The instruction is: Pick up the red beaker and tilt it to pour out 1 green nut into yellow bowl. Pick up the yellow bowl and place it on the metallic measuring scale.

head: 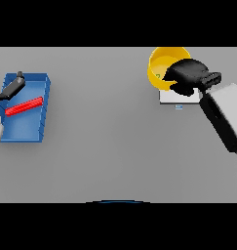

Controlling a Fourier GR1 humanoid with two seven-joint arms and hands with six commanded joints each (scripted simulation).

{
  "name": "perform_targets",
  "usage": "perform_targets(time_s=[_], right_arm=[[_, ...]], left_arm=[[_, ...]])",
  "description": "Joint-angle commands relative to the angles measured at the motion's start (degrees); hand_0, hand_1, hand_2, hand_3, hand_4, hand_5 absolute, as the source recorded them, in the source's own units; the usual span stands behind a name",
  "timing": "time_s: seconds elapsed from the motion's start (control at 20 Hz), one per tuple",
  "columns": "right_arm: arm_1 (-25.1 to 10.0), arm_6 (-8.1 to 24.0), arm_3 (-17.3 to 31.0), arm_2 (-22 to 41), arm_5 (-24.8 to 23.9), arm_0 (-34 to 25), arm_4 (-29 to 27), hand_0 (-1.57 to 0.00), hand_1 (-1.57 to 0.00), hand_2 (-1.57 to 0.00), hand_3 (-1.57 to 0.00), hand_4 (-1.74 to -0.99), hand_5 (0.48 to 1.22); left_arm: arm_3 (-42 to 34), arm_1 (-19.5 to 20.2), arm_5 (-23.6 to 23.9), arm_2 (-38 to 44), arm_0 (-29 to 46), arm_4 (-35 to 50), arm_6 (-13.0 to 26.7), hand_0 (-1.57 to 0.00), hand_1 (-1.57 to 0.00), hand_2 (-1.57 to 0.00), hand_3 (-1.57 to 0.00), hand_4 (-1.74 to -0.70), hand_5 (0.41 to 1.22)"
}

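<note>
Right robot hand (pixel 188 75) clenched on the yellow bowl's (pixel 161 66) rim, bowl tilted over the scale (pixel 181 97) just beneath it; risk: tilt spills the nut, or bowl lands off-centre and slides onto the bench (pixel 110 146); left robot hand (pixel 10 88) relaxed, fingers over the blue tray (pixel 25 129).

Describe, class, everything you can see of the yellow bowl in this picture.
The yellow bowl is round, plain and smooth, its open mouth tipped towards the view. It is at the table's far right, over the white measuring scale. The right hand grips its near rim, hiding that side. A small green speck shows inside.
</note>
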Motion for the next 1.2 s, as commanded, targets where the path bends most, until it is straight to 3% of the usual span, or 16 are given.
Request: perform_targets(time_s=[0.0, 0.15, 0.4, 0.7, 0.9, 1.0, 1.1, 1.15], right_arm=[[-0.1, -0.7, 1.5, -0.5, -0.8, -0.2, -0.1, -1.57, -1.57, -1.51, -1.19, -1.741, 1.221], [0.5, -1.3, 7.3, -1.4, -3.5, -0.8, 0.7, -1.57, -1.57, -1.51, -1.18, -1.741, 1.221], [0.9, -3.5, 16.1, -2.1, -8.2, -1.3, 2.1, -1.57, -1.57, -1.42, -1.31, -1.741, 1.221], [2.8, -5.1, 22.3, -2.9, -11.1, -2.2, 1.9, -1.57, -1.57, -1.36, -1.34, -1.741, 1.221], [2.8, -7.1, 23.4, -3.1, -11.9, -1.3, 1.2, -1.50, -1.57, -1.33, -1.46, -1.741, 1.221], [3.1, -6.5, 23.0, -3.2, -11.7, -1.4, 1.0, -1.45, -1.50, -1.38, -1.39, -1.734, 1.221], [3.2, -6.2, 22.8, -3.3, -11.4, -1.1, 0.5, -1.49, -1.48, -1.45, -1.10, -1.737, 1.221], [3.2, -6.1, 22.6, -3.3, -10.8, -1.1, 0.4, -1.44, -1.34, -1.29, -0.99, -1.688, 1.221]], left_arm=[[-0.3, 0.2, -0.2, 0.0, 0.3, 0.1, 0.1, 0.00, 0.00, 0.00, 0.00, -0.74, 0.699], [-0.5, -0.1, -0.1, -0.1, 0.0, -0.1, 0.8, 0.00, 0.00, 0.00, 0.00, -0.73, 0.691], [-0.7, 0.2, 0.0, 0.0, 0.6, -0.1, 0.1, 0.00, 0.00, 0.00, 0.00, -0.72, 0.681], [-0.6, 0.2, 0.5, 0.2, 1.6, -0.1, -0.5, 0.00, 0.00, 0.00, 0.00, -0.73, 0.675], [0.4, 0.4, 0.3, 0.1, 0.6, -0.5, -0.8, 0.00, 0.00, 0.00, 0.00, -0.72, 0.669], [-0.3, 0.2, -0.1, -0.2, 0.1, -0.5, 0.0, 0.00, 0.00, 0.00, 0.00, -0.72, 0.667], [-0.6, -0.3, -0.1, -0.7, 0.5, -0.7, 0.6, 0.00, 0.00, 0.00, 0.00, -0.72, 0.671], [0.1, -0.4, 0.2, -0.7, 0.1, -1.0, 0.7, 0.00, 0.00, 0.00, 0.00, -0.72, 0.671]])
